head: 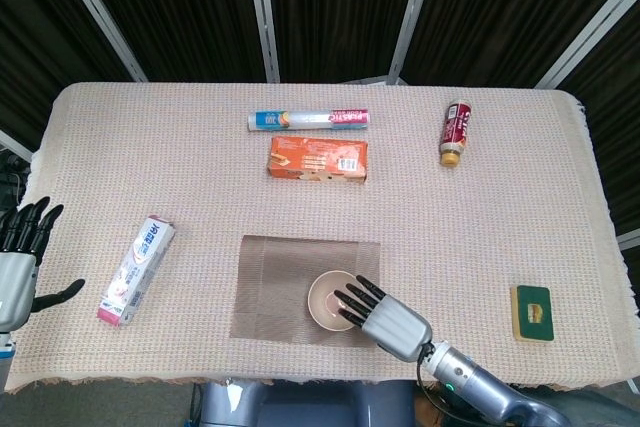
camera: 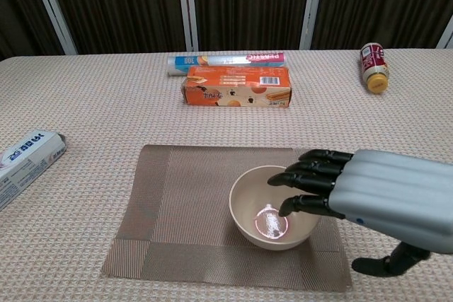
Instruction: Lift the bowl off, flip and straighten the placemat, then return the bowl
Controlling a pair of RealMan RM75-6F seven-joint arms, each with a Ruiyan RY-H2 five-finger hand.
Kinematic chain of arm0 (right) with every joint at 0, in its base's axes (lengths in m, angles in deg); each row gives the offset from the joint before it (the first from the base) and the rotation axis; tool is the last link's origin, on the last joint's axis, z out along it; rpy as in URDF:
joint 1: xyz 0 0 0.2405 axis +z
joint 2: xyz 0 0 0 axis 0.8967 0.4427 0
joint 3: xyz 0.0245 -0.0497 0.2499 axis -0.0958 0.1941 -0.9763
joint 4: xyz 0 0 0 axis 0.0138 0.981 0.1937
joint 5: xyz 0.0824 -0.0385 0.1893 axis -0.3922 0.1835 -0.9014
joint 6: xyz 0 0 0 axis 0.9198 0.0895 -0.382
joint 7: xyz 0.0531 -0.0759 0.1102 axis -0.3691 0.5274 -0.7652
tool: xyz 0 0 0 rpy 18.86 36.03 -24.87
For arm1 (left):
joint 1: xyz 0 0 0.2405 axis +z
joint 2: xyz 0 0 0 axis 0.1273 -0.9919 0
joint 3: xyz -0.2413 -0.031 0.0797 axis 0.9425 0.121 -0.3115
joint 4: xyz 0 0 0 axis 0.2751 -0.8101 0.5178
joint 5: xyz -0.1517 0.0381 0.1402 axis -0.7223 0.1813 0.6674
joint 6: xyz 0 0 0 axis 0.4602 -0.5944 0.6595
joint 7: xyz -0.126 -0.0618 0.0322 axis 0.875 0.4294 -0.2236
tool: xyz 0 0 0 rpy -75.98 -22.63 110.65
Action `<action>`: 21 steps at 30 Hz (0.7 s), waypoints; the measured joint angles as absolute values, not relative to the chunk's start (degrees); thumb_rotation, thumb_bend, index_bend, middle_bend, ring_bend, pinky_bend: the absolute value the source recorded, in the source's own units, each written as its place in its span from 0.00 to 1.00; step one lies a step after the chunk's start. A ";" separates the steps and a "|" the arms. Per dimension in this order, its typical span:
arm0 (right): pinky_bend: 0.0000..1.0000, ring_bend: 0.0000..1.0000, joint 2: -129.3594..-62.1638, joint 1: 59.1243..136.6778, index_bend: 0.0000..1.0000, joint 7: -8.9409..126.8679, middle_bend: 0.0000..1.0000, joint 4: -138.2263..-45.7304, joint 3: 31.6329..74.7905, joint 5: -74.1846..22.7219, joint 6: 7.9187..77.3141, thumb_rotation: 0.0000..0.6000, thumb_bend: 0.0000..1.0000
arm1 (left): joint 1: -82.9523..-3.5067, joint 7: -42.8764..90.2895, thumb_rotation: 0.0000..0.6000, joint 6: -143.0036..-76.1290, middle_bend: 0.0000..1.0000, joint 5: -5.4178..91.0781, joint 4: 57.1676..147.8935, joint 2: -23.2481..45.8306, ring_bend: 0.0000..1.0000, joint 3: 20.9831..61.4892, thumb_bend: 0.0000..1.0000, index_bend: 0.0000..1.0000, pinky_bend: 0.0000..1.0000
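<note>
A beige bowl stands on the right half of a brown woven placemat near the table's front edge. My right hand hovers over the bowl's right rim, fingers spread and reaching into the bowl's opening, thumb hanging outside below the mat's corner. It holds nothing. At the far left edge of the head view my left hand is open beside the table; the chest view does not show it.
A toothpaste box lies at the left. An orange box and a film roll lie behind the mat. A bottle lies at the back right; a green sponge at the right.
</note>
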State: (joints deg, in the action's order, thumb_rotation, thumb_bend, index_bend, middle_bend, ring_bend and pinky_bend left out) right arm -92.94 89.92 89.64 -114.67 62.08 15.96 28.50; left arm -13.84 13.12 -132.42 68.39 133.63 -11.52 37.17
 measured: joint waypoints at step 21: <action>0.00 0.00 -101.29 91.64 0.63 83.62 0.00 -107.00 61.68 13.06 34.49 1.00 0.45 | -13.99 16.35 1.00 -132.64 0.00 68.68 132.82 -12.15 0.00 37.55 0.00 0.00 0.00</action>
State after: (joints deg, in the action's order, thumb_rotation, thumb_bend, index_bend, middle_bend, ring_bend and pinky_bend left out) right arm -101.29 91.64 83.62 -107.00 61.68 13.06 34.49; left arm -13.99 16.35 -132.64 68.68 132.82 -12.15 37.55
